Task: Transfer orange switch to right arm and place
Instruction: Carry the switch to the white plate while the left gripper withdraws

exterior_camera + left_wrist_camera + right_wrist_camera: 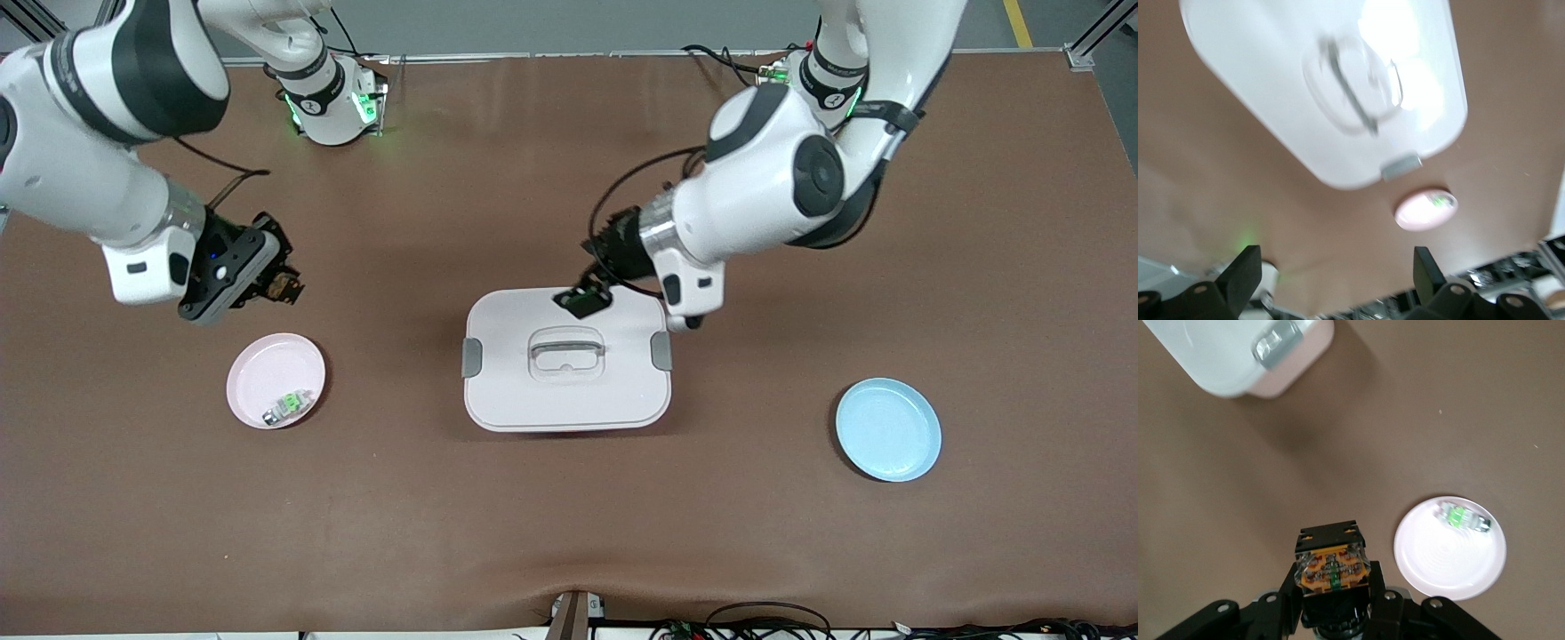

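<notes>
Switch: the orange switch [1332, 568] is held in the right gripper [283, 286], a black block with an orange middle; in the front view it shows at the middle left of the frame, up in the air over bare table [569, 533], a little above the pink plate [258, 373] in the frame.
Right gripper: its fingers [1286, 603] pinch the switch from both sides, at the bottom centre of the right wrist view.
Left gripper: the left gripper [582, 300] hangs over the edge of the white lidded box [533, 409], at the centre of the front view; its fingers [1243, 272] are spread wide with nothing between them.
White box: it sits at the centre of the frame, with a grey handle [566, 348] on the lid and a grey clip [471, 357] at each short side.
Pink plate: lower left of the front view, toward the right arm's end of the table; a small green-and-silver piece [288, 406] lies in it, close to the rim.
Blue plate: the blue plate [887, 429] is at the lower right of the front view, toward the left arm's end, well apart from the box.
</notes>
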Motion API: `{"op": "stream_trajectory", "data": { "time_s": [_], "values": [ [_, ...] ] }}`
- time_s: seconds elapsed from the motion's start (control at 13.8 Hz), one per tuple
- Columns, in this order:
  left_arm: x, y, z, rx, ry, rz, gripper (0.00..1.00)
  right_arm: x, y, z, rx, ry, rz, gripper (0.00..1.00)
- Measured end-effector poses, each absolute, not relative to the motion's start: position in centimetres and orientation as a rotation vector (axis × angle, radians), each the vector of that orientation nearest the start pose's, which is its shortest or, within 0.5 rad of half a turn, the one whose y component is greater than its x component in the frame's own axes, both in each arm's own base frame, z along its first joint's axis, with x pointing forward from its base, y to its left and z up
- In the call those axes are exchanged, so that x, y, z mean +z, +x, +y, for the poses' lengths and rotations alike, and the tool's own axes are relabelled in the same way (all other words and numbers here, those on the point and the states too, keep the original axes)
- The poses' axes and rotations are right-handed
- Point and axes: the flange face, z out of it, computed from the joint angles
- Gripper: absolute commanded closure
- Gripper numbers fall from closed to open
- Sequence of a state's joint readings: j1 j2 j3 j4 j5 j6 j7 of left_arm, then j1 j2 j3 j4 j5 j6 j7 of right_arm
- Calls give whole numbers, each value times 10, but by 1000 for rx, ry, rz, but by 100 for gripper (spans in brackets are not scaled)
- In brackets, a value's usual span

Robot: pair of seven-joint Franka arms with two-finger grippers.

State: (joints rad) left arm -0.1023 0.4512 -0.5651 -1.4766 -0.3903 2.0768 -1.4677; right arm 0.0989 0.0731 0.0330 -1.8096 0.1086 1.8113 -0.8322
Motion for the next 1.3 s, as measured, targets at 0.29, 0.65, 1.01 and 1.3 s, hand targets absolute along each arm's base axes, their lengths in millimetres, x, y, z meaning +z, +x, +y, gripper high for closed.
{"op": "stream_trajectory", "data": {
  "time_s": [0.29, 0.65, 1.01, 1.3],
  "values": [
    [459, 609, -293, 590, -3094, -1397, 0, 460, 587, 47, 43, -2621, -1686, 100],
    [453, 640, -181, 275, -3129, -929, 0, 404, 587, -13, -26, -2513, -1901, 100],
    [446, 655, -95, 248, -3119, -823, 0, 335, 601, -51, -30, -2453, -2006, 100],
    [444, 656, -50, 255, -3173, -457, 0, 287, 595, -56, -63, -2471, -2038, 100]
  ]
}}
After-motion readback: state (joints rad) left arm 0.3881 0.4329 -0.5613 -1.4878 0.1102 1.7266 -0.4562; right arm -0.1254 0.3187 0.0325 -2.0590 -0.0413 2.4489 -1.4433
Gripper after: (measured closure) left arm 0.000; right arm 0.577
